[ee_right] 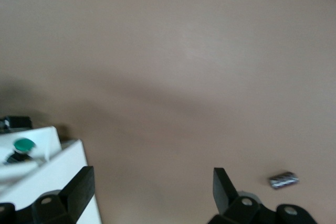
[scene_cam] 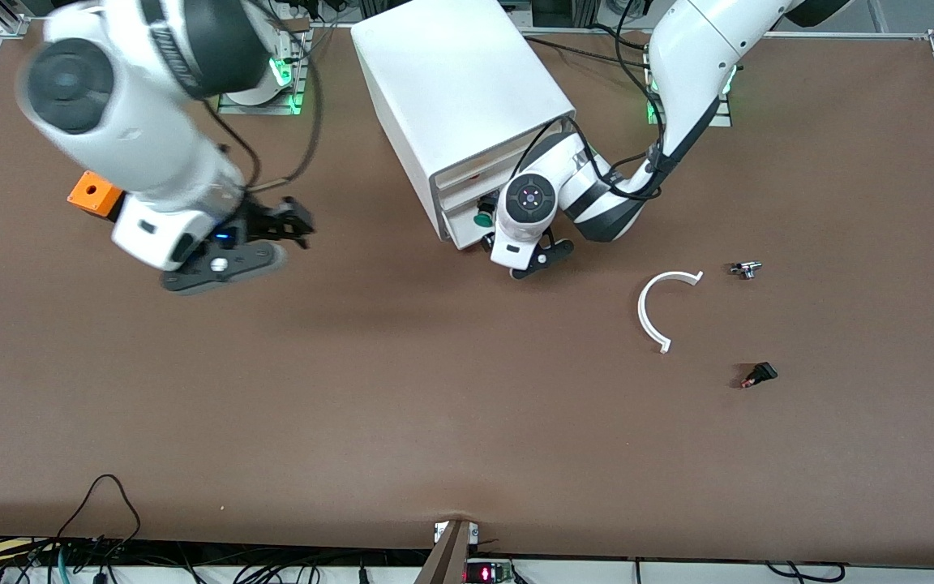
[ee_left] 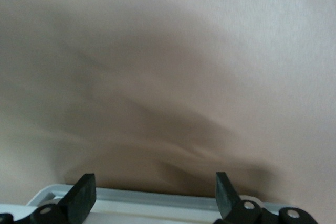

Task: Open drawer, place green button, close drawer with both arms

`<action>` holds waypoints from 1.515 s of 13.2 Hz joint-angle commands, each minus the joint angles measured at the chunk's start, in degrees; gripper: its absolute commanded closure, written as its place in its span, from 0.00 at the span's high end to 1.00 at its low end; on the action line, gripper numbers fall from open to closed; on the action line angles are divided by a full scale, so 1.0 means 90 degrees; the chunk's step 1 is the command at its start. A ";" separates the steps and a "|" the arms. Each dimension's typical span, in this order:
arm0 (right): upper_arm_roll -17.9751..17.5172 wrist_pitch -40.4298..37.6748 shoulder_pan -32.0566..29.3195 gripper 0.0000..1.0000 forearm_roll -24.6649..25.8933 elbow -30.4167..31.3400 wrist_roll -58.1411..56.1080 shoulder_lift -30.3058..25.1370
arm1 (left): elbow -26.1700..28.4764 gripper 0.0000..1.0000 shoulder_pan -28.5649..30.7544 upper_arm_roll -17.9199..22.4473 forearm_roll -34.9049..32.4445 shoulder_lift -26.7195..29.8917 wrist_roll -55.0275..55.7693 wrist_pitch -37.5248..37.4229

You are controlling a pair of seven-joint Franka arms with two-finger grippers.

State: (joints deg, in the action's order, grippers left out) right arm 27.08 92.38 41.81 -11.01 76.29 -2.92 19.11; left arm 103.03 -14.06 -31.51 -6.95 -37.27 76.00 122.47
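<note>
The white cabinet [scene_cam: 459,89] stands at the table's edge by the robots' bases. Its lowest drawer [scene_cam: 471,237] looks pulled out a little. The green-capped button [scene_cam: 483,217] appears to lie in it, and the button [ee_right: 22,144] also shows in the right wrist view. My left gripper [ee_left: 152,192] hangs open right in front of the cabinet, its fingers both on one side of the drawer's pale rim [ee_left: 152,199], holding nothing. Over the bare table toward the right arm's end, my right gripper [scene_cam: 293,225] is open and empty.
An orange box with a hole [scene_cam: 94,193] is fixed to the right arm's wrist. A dark cylinder [ee_right: 283,180] lies on the table near the right gripper. A white curved strip [scene_cam: 655,312], a small metal part [scene_cam: 747,269] and a small black part [scene_cam: 760,374] lie toward the left arm's end.
</note>
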 commanded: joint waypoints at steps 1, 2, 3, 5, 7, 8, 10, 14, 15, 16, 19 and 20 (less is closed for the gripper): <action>0.0544 -0.0147 0.0061 1.00 -0.0143 0.0672 -0.0952 -0.0706 | 0.0213 1.00 0.0019 -0.0229 -0.0136 0.0118 0.0169 0.0113; 0.0701 -0.0156 0.0061 1.00 -0.0134 0.0780 -0.1157 -0.0862 | 0.0232 1.00 0.0010 -0.0297 -0.0117 0.0127 0.0169 0.0113; 0.0847 -0.0234 0.0061 1.00 -0.0124 0.0810 -0.1372 -0.0941 | 0.0242 1.00 0.0009 -0.0375 -0.0088 0.0118 0.0169 0.0113; 0.1576 -0.0322 0.0400 1.00 -0.0095 0.0984 -0.2015 -0.1117 | 0.0252 1.00 0.0000 -0.0492 -0.0058 0.0089 0.0208 0.0113; 0.2127 -0.0390 0.0755 1.00 -0.0056 0.1093 -0.2388 -0.1196 | 0.0242 1.00 -0.0010 -0.0580 -0.0048 -0.0028 0.0218 0.0123; 0.2186 -0.0430 0.0735 1.00 -0.0046 0.1084 -0.2516 -0.1196 | 0.0242 1.00 -0.0010 -0.0610 -0.0048 -0.0096 0.0218 0.0123; 0.1925 -0.0479 0.0299 1.00 -0.0036 0.1083 -0.2594 -0.1206 | 0.0242 1.00 -0.0020 -0.0668 -0.0039 -0.0156 0.0228 0.0123; -0.0327 -0.0557 -0.2004 1.00 0.0285 0.1044 -0.2820 -0.1332 | 0.0125 1.00 0.0009 -0.0630 -0.0126 -0.0107 0.0316 0.0045; -0.0787 -0.0567 -0.2492 1.00 0.0364 0.1054 -0.2810 -0.1362 | -0.0030 1.00 0.0058 -0.0552 -0.0146 -0.0068 0.0316 -0.0061; -0.1207 -0.0576 -0.2922 1.00 0.0384 0.1093 -0.2820 -0.1439 | -0.0273 1.00 0.0184 -0.0503 -0.0175 -0.0029 0.0296 -0.0449; -0.2633 -0.0489 -0.4319 1.00 0.0617 0.1687 -0.2712 -0.1936 | -0.1307 1.00 0.0439 -0.0561 -0.0702 -0.0009 0.0257 -0.1768; -0.2976 -0.0353 -0.4681 1.00 0.0638 0.1921 -0.2703 -0.2141 | -0.1514 1.00 0.0439 -0.0571 -0.0683 -0.0009 0.0267 -0.1907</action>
State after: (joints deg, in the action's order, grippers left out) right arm 6.97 87.40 6.07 -6.49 87.50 -27.54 5.24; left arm 93.95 -10.21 -36.01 -11.47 -37.75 77.91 109.93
